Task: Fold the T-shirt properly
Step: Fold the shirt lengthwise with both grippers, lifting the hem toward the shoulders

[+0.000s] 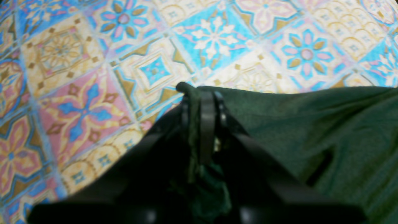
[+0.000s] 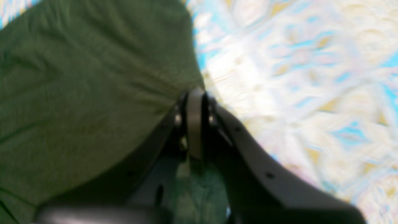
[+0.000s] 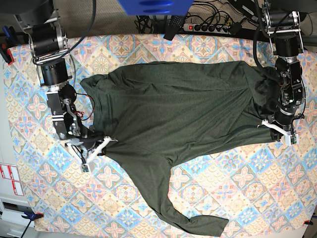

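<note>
Two black grippers pinch opposite edges of the dark olive-green knit T-shirt [image 3: 178,109] spread across the patterned tile-print tablecloth [image 3: 247,178], the left gripper [image 1: 200,93] clamped on its edge, the right gripper [image 2: 194,93] clamped likewise, one long sleeve [image 3: 173,208] trailing toward the near side, black cables [image 3: 213,22] beyond.

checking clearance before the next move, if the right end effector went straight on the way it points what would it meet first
The right end effector, shut on the T-shirt, points across the garment, so it would probably push straight into that fabric it grips; depth is unclear.
</note>
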`<control>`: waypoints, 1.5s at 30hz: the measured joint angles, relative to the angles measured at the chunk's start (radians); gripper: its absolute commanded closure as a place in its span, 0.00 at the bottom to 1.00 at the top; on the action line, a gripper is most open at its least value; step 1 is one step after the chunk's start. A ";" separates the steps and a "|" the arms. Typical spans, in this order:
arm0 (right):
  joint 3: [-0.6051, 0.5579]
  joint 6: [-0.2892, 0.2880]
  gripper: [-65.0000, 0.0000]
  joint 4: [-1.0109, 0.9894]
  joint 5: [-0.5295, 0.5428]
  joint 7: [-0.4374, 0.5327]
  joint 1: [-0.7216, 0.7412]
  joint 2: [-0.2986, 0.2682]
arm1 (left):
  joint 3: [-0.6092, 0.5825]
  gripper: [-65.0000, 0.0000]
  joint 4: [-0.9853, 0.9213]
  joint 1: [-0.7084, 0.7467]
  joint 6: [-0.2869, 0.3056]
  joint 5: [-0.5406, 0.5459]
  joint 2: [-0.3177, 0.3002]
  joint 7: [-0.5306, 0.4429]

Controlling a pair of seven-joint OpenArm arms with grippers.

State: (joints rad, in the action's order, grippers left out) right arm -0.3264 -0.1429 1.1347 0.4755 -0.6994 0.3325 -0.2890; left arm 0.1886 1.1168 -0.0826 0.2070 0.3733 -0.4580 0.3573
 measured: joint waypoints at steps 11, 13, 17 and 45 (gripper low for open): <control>0.158 -0.002 1.00 0.216 0.000 -0.104 -0.173 -0.007 | -0.002 1.00 0.002 0.034 0.007 0.003 -0.044 -0.008; 0.158 -0.005 1.00 0.254 0.003 -0.114 -0.200 -0.020 | -0.002 1.00 0.009 0.051 0.006 0.003 -0.046 -0.004; 0.158 -0.009 1.00 0.327 0.003 -0.116 -0.264 -0.049 | -0.002 1.00 0.083 0.114 0.007 0.000 -0.047 0.000; 0.273 -0.003 1.00 0.587 0.001 -0.114 -0.554 -0.060 | -0.002 1.00 0.134 0.274 0.008 0.000 -0.109 -0.002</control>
State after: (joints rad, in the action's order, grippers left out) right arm -0.0532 -0.1459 1.7222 0.4767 -0.8135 -0.2214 -0.3489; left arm 0.1864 1.2503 0.1909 0.2150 0.3737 -0.5671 0.3550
